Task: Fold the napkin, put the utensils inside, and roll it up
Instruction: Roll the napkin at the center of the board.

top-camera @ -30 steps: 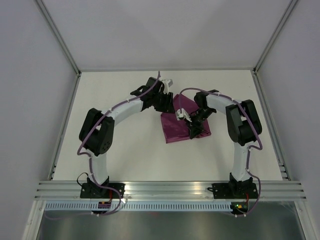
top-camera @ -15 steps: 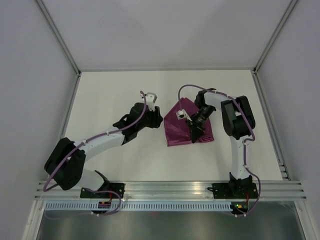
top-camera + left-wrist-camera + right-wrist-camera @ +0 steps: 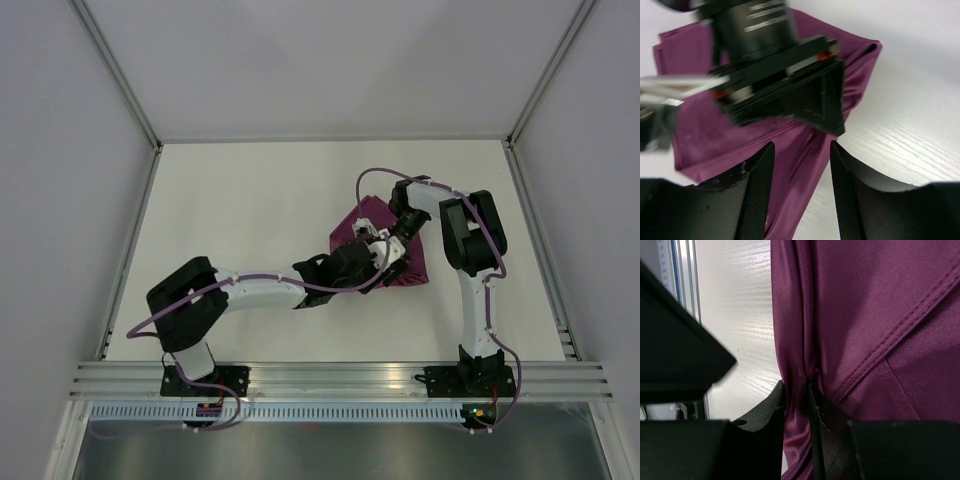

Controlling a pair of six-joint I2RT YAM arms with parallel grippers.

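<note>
Step in hand looks like the fold, not loading or rolling: no utensils visible in any view

napkin lies right of centre on the table, mid-depth, bunched and partly doubled over, not a clean flat shape

right gripper: clamped on a gathered ridge of the napkin, cloth squeezed between the two fingers, down at table level

left gripper: fingers spread, nothing between them, hovering over the napkin's near-left part with cloth under the gap

Next move, my read: left needs to drop and pinch an edge beside the right's hold so both can carry the cloth over together. Needs a single layer or a clean hem, not a wad. Clearance is tight; the two heads are nearly touching

View differences:
- top: gives layout, both arms converged on the napkin's near side, but the jaws are buried under the wrists, so neither grip can be read there
- right wrist: only view proving the pinch; shows hem stitching and folds running away from the fingers
- left wrist: only view showing the left fingers apart, and the right gripper's body right in front of them
</note>
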